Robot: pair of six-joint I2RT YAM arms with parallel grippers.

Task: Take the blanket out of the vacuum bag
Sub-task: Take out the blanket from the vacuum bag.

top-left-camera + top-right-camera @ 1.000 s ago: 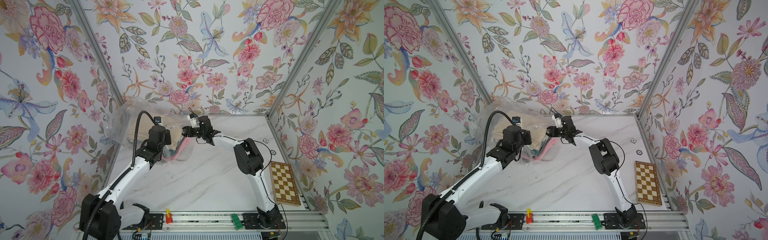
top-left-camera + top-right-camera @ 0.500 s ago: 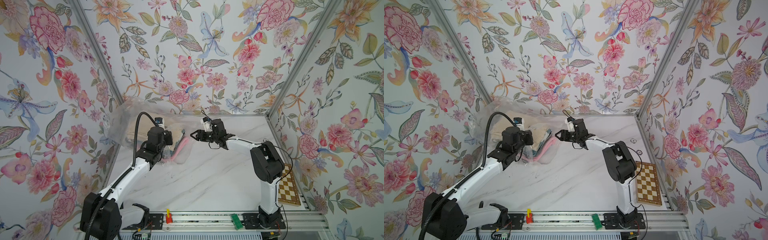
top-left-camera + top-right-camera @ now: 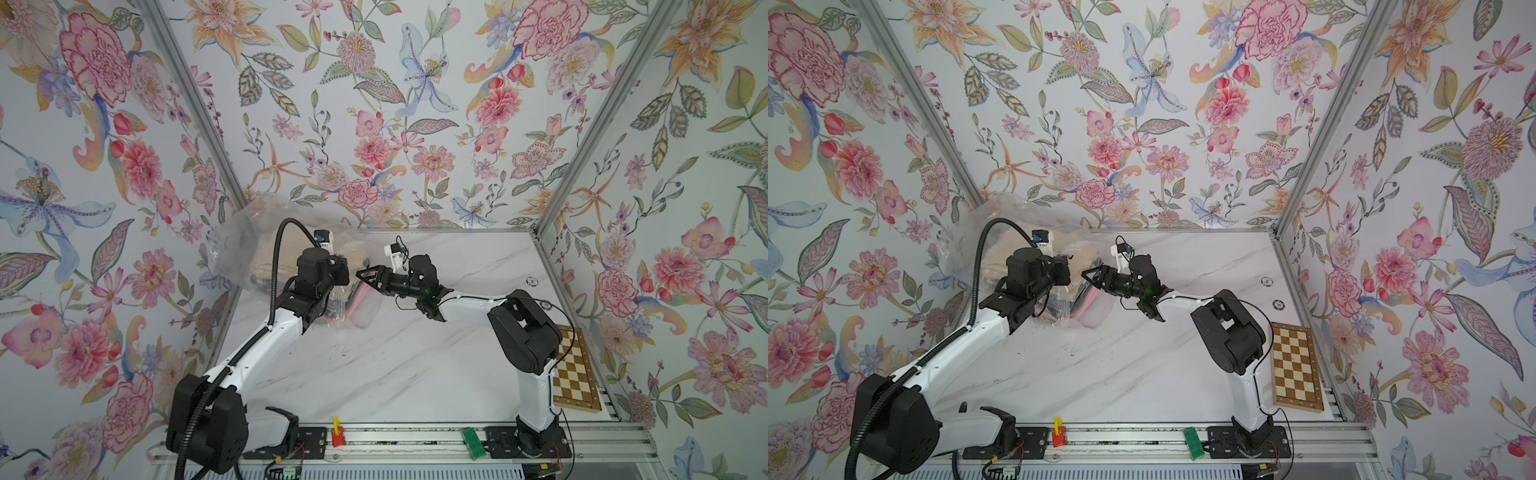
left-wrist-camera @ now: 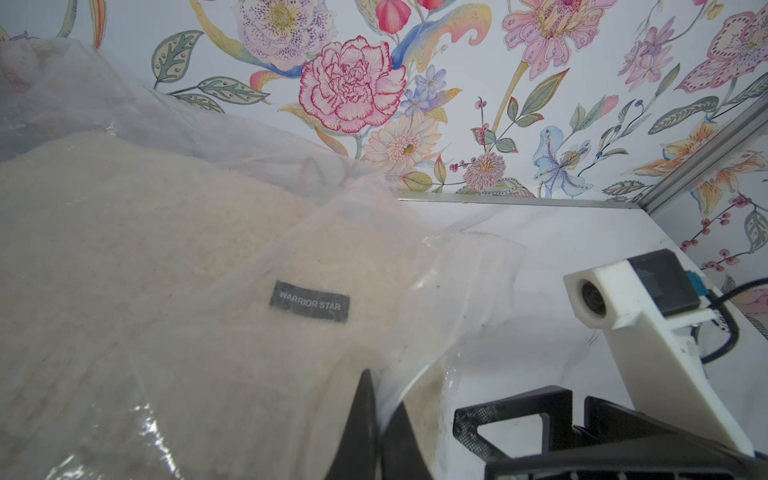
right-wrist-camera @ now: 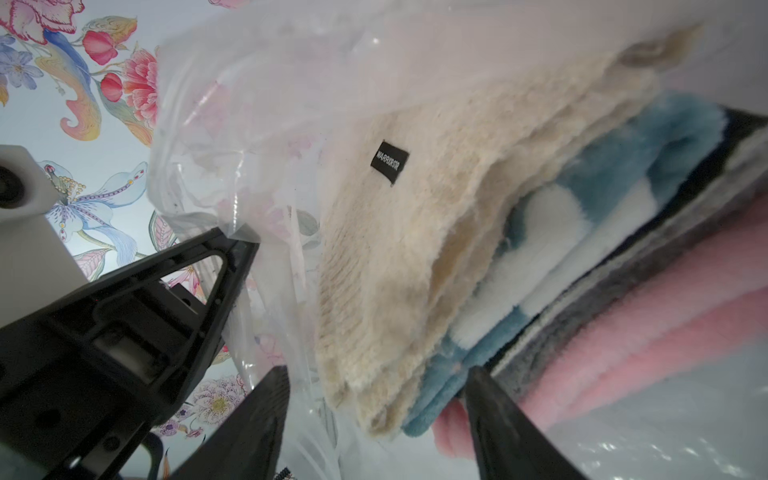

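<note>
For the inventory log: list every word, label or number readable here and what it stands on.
"WARRIOR STAR": dark sewn label on the cream blanket inside the vacuum bag; readable in the left wrist view, blurred in the right wrist view.
Markings on the small round disc and the second disc on the table: too small to read.
Nothing else legible.

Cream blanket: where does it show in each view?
Top view: cream blanket inside the vacuum bag, behind the left arm.
Top view: same spot.
Left wrist: behind the bag film, bearing the WARRIOR STAR label.
Right wrist: beside the blue blanket.
Landmark: that black label, wrist views only.
</note>
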